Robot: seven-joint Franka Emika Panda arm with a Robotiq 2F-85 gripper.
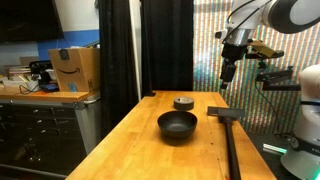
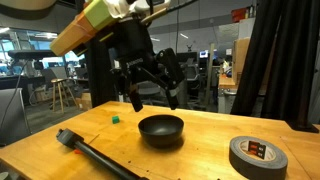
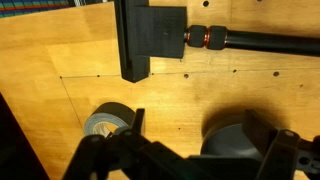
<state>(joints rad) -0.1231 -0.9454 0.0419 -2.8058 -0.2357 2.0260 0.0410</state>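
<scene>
Open-plan lab in the background, a black curtain hanging at one side, and in front a pale wooden table. Near the middle of that table, a black bowl — round, shallow, upright. Close by in the wrist view, a roll of grey tape lying flat on the wood, apart from the bowl; in both exterior views likewise apart, not touching. Above these two, well clear of the surface, the gripper: fingers spread wide apart, out of contact with bowl, tape and wood alike. From the wrist, one dark finger overlapping the edge of the tape, its partner overlapping the rim of the bowl, bare wood in the gap. The bowl is the nearer of the two. Farther out, a long-handled black tool flat on the table — blocky head near the bowl but not against it, handle running away along the table's length, a copper-coloured collar at the joint. Beyond the tool's head in an exterior view, a small green block alone on the wood. Off the table altogether, a cardboard box with a printed smile mark, resting on a counter beside the curtain.
</scene>
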